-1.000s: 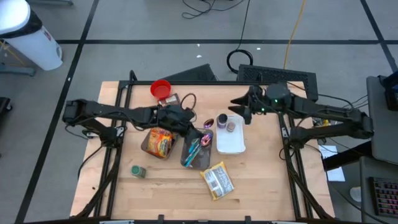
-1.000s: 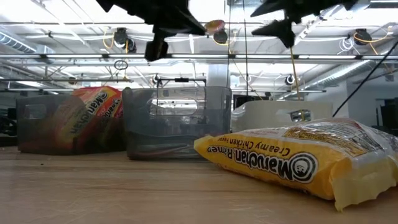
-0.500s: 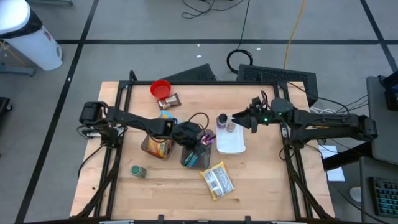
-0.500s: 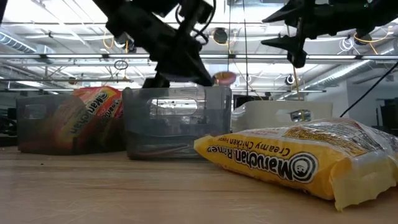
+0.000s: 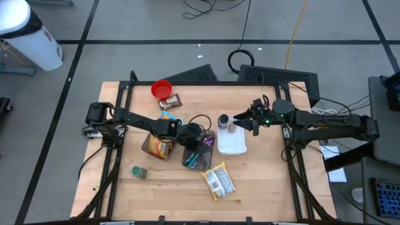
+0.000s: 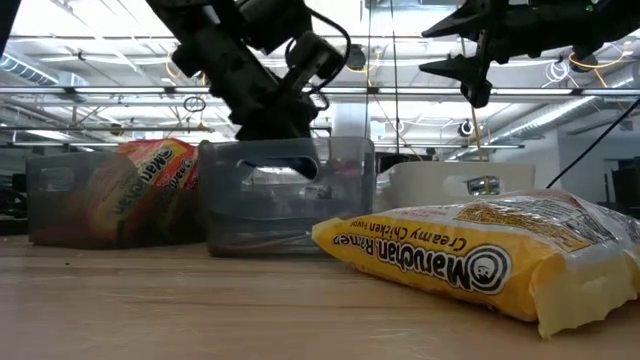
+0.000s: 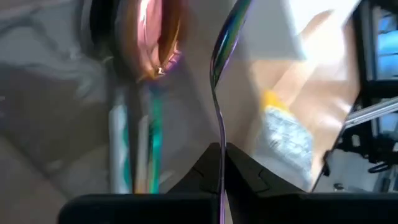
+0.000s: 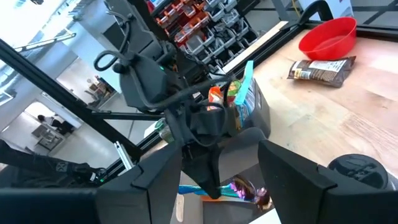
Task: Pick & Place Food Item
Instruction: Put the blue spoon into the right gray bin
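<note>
Care is needed here: the left gripper [image 7: 222,152], closed tight on the thin shiny spoon [image 7: 219,93], is low in the clear bin [image 6: 225,200], so I think it should release only once the spoon rests inside, while the open right gripper [image 5: 240,122] waits near the white container [image 5: 232,147].

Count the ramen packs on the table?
2. One orange ramen pack sits inside the left clear bin; one yellow ramen pack lies flat on the table nearer the front edge. More could be hidden under the left arm.
</note>
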